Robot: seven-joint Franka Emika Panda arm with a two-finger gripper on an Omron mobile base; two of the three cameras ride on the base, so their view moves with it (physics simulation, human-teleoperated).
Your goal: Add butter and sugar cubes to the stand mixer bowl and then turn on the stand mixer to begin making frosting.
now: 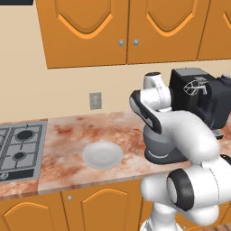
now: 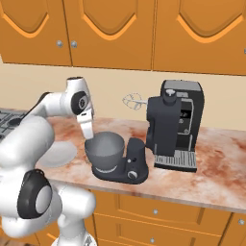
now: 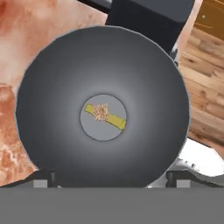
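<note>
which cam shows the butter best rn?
Hand view. It looks straight down into the stand mixer bowl, where the butter lies on the flat bottom with a sugar cube on it. In the right base view the bowl's wall hides its contents; in the left base view the arm covers the bowl.

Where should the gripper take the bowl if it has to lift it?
Probably the bowl rim, from straight above, one finger inside and one outside. The wall is too wide to span, and the mixer column blocks the far side. Butter and a sugar cube lie at the bottom.
</note>
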